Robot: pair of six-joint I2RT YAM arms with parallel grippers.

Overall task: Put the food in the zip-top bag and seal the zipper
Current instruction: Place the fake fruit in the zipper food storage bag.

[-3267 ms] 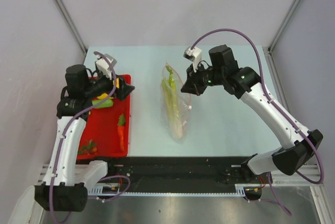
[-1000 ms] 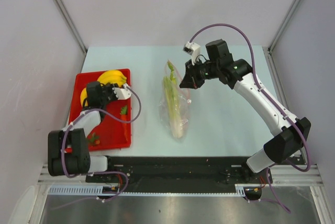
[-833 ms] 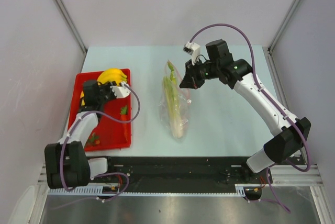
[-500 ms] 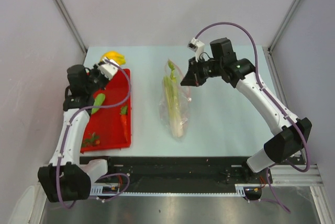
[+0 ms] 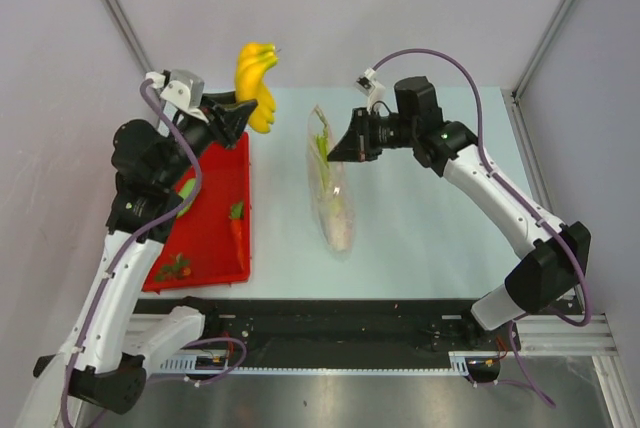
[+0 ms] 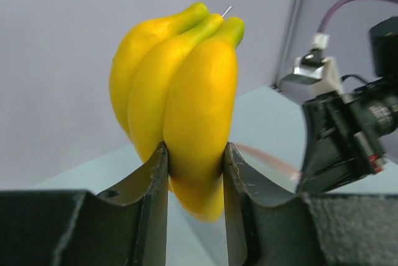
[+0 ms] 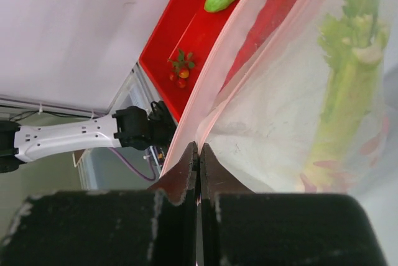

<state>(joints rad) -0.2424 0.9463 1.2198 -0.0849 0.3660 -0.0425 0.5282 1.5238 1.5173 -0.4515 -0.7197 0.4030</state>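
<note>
My left gripper (image 5: 248,114) is shut on a bunch of yellow bananas (image 5: 256,82), held in the air past the tray's far right corner; its jaws (image 6: 196,166) pinch the bunch (image 6: 180,86) near its lower end. The clear zip-top bag (image 5: 333,196) lies mid-table with green-white leeks (image 5: 326,170) inside. My right gripper (image 5: 340,146) is shut on the bag's mouth edge and holds it up. In the right wrist view the jaws (image 7: 198,148) clamp the pinkish zipper (image 7: 214,86), and the leeks (image 7: 345,92) show through the plastic. A carrot (image 5: 234,235), cherry tomatoes (image 5: 172,268) and a green vegetable (image 5: 183,194) lie in the tray.
The red tray (image 5: 215,198) sits at the table's left side, under my left arm. Grey side walls and slanted frame posts stand close on both sides. The black rail with the arm bases runs along the near edge.
My left gripper has taken the bananas out of the tray and carried them up and right toward the bag. My right gripper has shifted slightly left, still holding the bag's mouth.
</note>
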